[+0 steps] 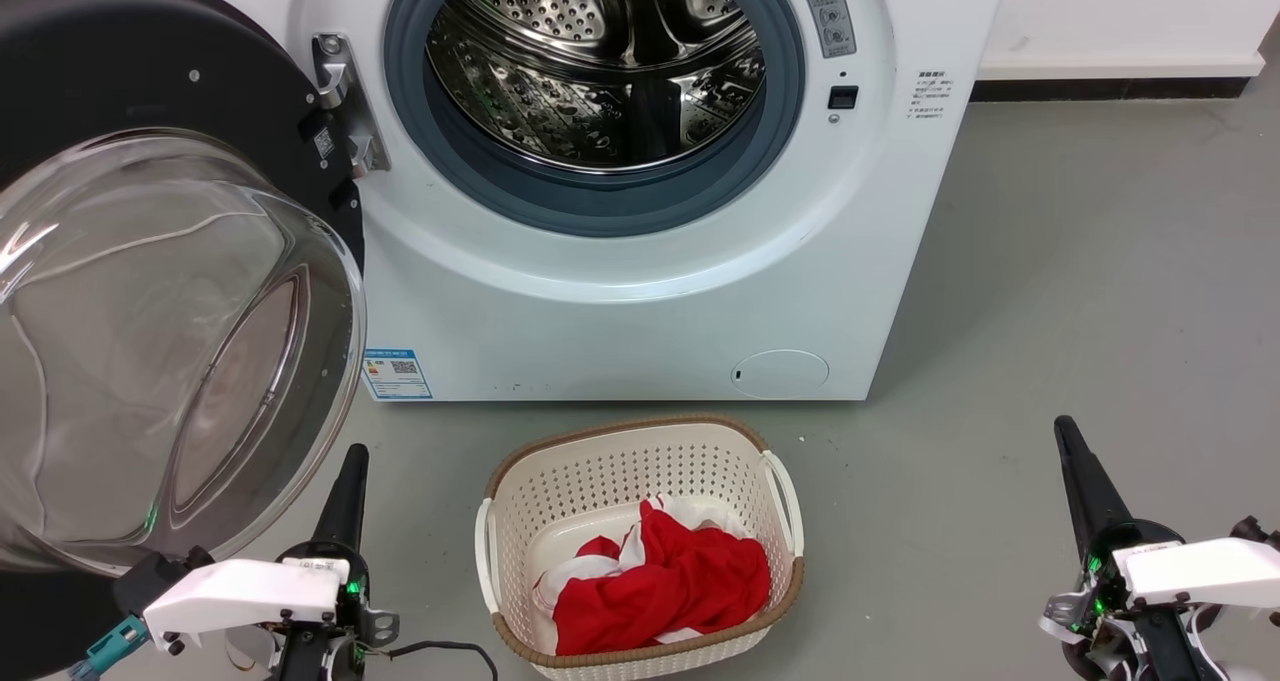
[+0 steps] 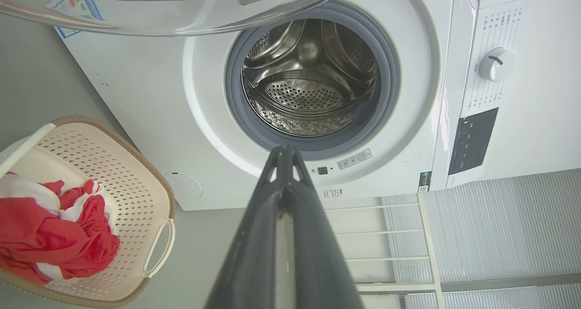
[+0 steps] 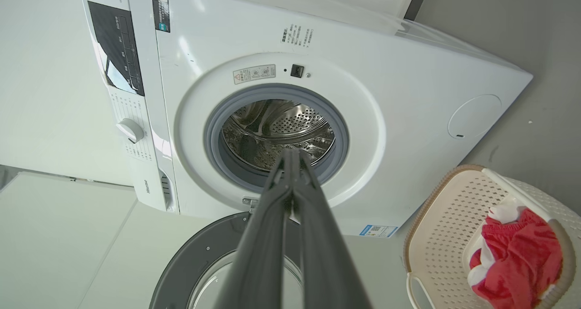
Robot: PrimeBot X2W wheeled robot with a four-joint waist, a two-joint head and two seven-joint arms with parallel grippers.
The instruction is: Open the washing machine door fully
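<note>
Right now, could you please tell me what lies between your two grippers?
In the head view, a cream basket of red-and-white cloth sits on the floor between the left gripper and right gripper.

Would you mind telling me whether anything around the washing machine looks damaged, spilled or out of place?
Nothing stands out. The washing machine door hangs open on its hinge, intact; the basket stands upright on the floor with the red and white cloth inside, nothing spilled.

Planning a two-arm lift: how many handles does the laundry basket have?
2. The laundry basket has a left handle on the side nearer the washing machine door and a right handle opposite. Its whole rim shows, so none seems hidden.
</note>
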